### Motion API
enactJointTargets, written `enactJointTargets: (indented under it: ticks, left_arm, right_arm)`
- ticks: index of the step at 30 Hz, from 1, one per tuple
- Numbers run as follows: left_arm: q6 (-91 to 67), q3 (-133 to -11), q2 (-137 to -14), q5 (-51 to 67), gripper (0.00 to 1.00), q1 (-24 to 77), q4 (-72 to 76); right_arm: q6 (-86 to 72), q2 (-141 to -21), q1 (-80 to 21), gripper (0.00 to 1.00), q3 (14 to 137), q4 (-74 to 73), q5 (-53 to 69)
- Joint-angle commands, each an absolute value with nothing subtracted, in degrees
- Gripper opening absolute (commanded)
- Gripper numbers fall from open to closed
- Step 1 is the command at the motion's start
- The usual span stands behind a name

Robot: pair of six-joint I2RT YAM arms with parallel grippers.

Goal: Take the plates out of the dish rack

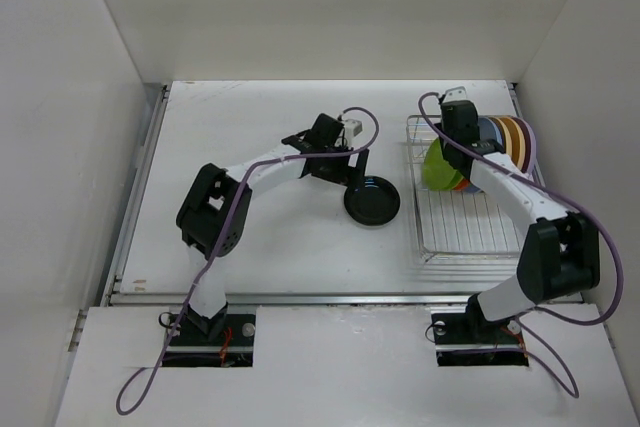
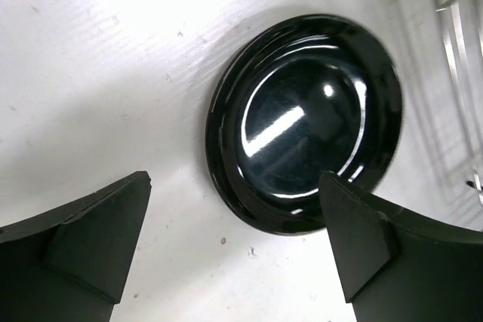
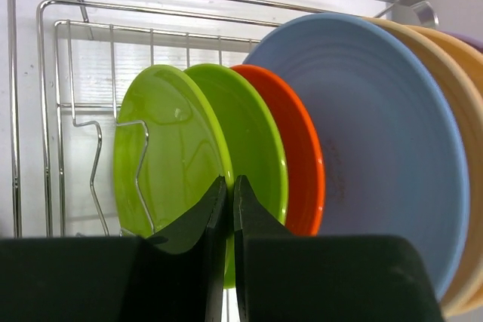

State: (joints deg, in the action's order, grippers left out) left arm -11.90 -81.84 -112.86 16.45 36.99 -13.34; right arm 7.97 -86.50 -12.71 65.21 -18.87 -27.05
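Black plate out on the table, next one pinched in the rack.

From above, the left pincer (image 1: 345, 172) hovers by the black plate (image 1: 372, 201), which lies flat on the table (image 1: 250, 247) just left of the dish rack (image 1: 470, 232); the right pincer (image 1: 448, 152) reaches in among the standing plates. At the left wrist, the fingers (image 2: 90, 239) are spread wide and grasp nothing, the black plate (image 2: 302, 118) below them. At the right wrist, the pincer (image 3: 229, 186) is nearly closed, clamped on the rim of the front lime green plate (image 3: 166, 164). That plate stands on edge ahead of another lime, an orange plate (image 3: 306, 164) and a light blue plate (image 3: 377, 148); I reckon the rim is the only reachable part.
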Motion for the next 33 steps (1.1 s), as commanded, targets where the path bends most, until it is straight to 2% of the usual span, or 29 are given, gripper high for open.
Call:
enactJointTargets:
  ticks: [1,11,16,22,26,33]
  left_arm:
    - [-11.34,-84.02,-106.70,16.44,0.93,36.13,-13.10]
    - [-11.34,-84.02,-104.94,17.49,0.95,36.12,-13.10]
    - [-10.81,-83.33,-103.19,21.70,0.95,36.12,-11.35]
    - [-9.58,-80.95,-99.41,31.88,0.94,36.12,-7.48]
    - [-9.05,-79.45,-98.00,33.74,0.93,36.12,-6.15]
    - [-9.05,-79.45,-98.00,35.24,0.80,36.12,-5.63]
  right_arm:
    - [8.70,-81.75,-12.22,0.00,67.76,-17.84,-29.35]
    - [11.07,-74.71,-13.36,0.00,65.48,-10.64,-36.81]
    - [11.60,-70.15,-14.50,0.00,64.16,-7.82,-35.87]
    - [7.48,-63.98,-14.50,0.00,63.54,-10.88,-17.81]
    - [6.15,-63.46,-14.50,0.00,63.54,-13.53,-7.14]
    - [5.10,-65.12,-14.50,0.00,65.21,-18.01,11.41]
